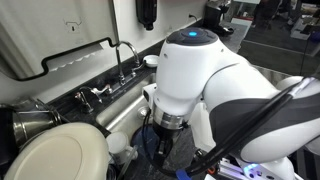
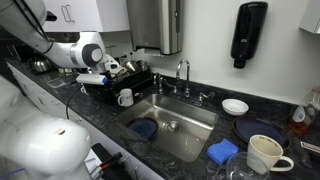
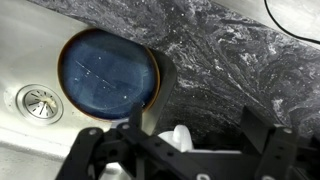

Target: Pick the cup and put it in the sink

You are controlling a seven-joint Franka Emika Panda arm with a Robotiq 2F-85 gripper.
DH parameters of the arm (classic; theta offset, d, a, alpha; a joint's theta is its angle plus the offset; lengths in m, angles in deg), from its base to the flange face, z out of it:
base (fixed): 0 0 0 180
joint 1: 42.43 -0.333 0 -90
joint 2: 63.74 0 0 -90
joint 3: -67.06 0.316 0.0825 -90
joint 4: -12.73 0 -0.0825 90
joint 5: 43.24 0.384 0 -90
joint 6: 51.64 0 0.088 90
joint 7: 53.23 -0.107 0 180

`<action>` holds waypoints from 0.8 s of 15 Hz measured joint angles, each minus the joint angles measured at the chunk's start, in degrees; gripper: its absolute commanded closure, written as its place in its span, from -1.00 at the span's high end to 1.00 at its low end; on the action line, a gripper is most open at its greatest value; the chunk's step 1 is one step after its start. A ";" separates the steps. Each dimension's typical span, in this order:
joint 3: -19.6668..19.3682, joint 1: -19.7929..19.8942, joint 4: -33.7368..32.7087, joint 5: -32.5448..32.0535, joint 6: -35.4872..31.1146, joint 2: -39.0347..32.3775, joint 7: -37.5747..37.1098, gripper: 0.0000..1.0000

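Observation:
The small cream-white cup (image 2: 125, 97) stands upright on the dark marble counter just beside the sink's (image 2: 190, 140) rim. My gripper (image 2: 116, 73) hangs off to one side of it, apart from it. In the wrist view the gripper (image 3: 194, 113) is open with its fingers wide apart. The cup's top (image 3: 180, 136) shows low between them, nearer one finger and partly hidden by the gripper body. The steel sink (image 3: 30, 40) with its round drain (image 3: 40, 102) lies beside the cup and holds a blue plate (image 3: 108, 75).
A chrome faucet (image 2: 183, 72) stands at the sink's back rim. A black dish rack (image 2: 135, 82) is behind the cup. Across the sink sit a white bowl (image 2: 235, 106), a dark blue plate (image 2: 262, 131), a large mug (image 2: 265, 153) and a blue sponge (image 2: 223, 151).

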 measured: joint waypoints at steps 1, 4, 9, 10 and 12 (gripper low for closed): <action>0.06 -0.01 0.19 -0.04 -0.73 0.01 -0.64 1.00; 0.13 -0.04 1.51 -0.43 -3.65 0.44 -2.40 1.00; 0.69 -0.66 4.79 -2.19 -11.81 2.47 -3.36 1.00; 1.01 -1.18 5.30 -2.47 -13.79 2.60 -3.36 1.00; 1.82 -2.25 6.04 -3.07 -16.74 2.55 -3.36 1.00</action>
